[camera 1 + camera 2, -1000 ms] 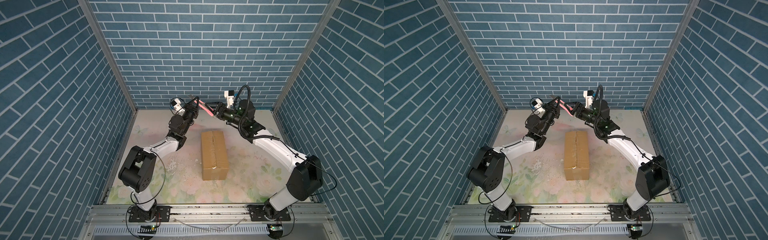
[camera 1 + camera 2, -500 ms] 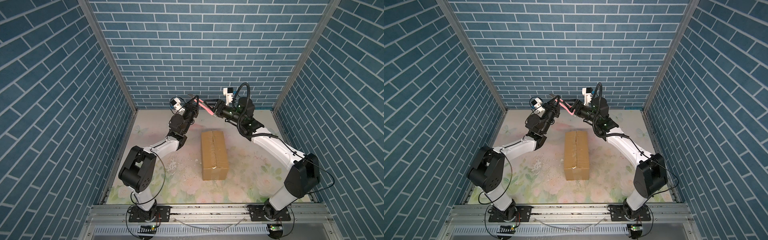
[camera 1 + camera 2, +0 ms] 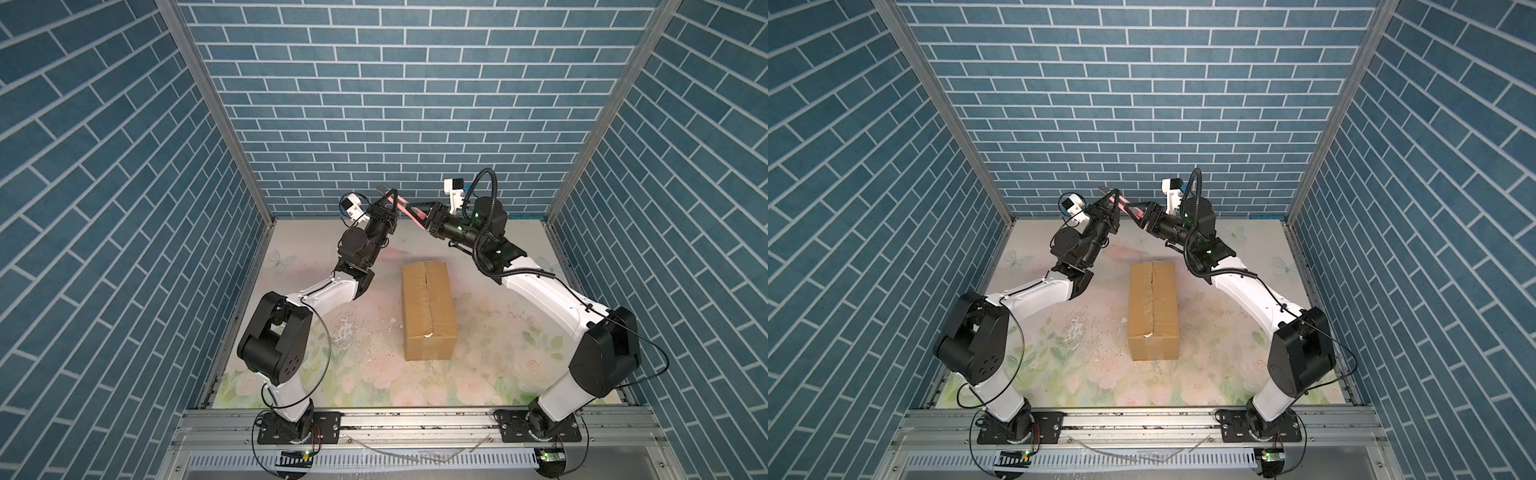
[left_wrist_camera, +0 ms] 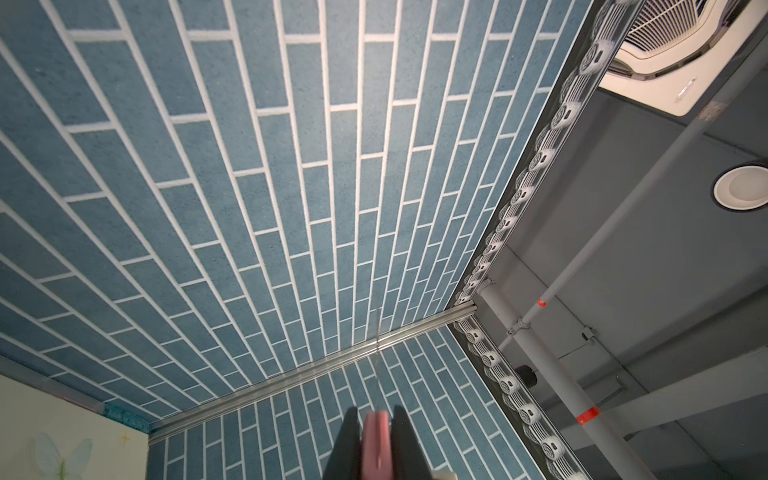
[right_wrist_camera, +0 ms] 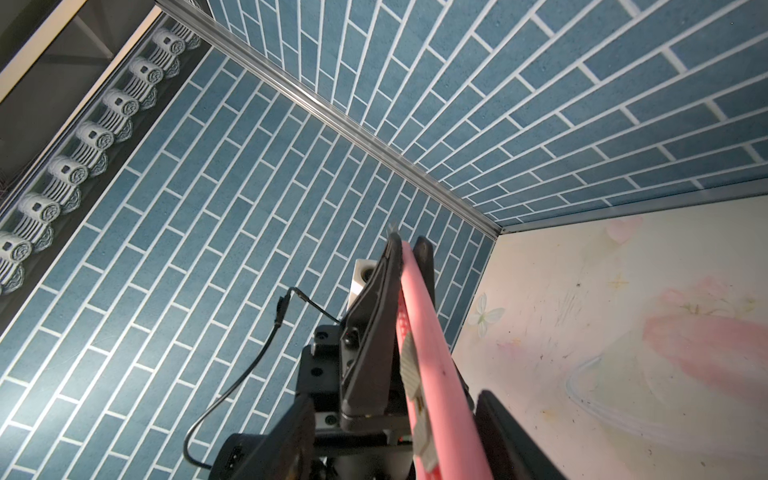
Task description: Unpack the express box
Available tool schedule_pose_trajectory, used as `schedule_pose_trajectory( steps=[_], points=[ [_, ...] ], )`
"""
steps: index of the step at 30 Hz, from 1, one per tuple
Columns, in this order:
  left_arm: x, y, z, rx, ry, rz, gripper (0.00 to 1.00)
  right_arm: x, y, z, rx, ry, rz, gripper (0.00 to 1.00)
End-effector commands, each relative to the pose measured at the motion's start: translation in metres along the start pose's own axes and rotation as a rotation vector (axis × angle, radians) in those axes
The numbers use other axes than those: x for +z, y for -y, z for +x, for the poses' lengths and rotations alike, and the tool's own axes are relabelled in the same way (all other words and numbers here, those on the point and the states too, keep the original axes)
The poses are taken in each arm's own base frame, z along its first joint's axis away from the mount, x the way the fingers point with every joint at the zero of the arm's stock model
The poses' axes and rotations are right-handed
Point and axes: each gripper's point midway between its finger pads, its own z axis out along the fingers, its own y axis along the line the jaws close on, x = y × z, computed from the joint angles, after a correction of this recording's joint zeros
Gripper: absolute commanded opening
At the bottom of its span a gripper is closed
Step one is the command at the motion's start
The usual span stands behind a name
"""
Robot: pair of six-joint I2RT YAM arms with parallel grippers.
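The jaws of the left gripper [image 3: 392,195] are clenched on the pink knife [image 3: 405,207]. In the left wrist view the pink body sits tight between the two dark fingers [image 4: 347,444], and the thin blade [image 4: 378,332] goes out beyond them.

The jaws of the right gripper [image 3: 417,214] are released. They stand on both sides of the other end of the knife, and in the right wrist view one of the fingers [image 5: 511,436] is just beside the pink handle, while a gap shows on the other side. Whether this finger really touches the handle, I cannot tell.

Both pairs of jaws meet high above the desk [image 3: 498,374], close to the back wall [image 3: 395,124], with the knife as a bridge between them.

In both top views the express box [image 3: 428,307] lies at about 6 o'clock from the jaws, lower than them and well apart. No jaw touches it. It rests flat near the middle of the desk, its long side running from 12 to 6 o'clock. The top flaps are down and the lengthwise seam is closed.

Some white crumbs [image 3: 345,332] lie on the desk at 9 o'clock from the box.
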Motion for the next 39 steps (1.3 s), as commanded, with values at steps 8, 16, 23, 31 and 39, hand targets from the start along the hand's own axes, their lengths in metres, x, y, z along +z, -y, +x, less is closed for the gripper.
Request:
schedule_pose_trajectory(
  steps=[8,16,23,31,39],
  points=[
    [0.005,0.02,0.002,0.016,-0.01,0.058,0.0,-0.004,-0.024,0.0,-0.005,0.008,-0.066,0.55],
    [0.003,0.019,0.01,0.009,-0.024,0.054,0.0,0.006,-0.027,-0.003,-0.004,0.0,-0.08,0.54],
    [0.002,0.014,0.013,-0.003,-0.015,0.05,0.0,0.011,-0.03,-0.002,-0.005,-0.007,-0.088,0.53],
    [0.007,0.019,-0.002,0.01,0.012,0.06,0.0,0.006,-0.029,0.001,-0.003,-0.004,-0.082,0.53],
    [0.007,0.021,0.003,0.008,-0.01,0.065,0.0,0.006,-0.031,-0.001,-0.008,-0.002,-0.086,0.54]
  ],
)
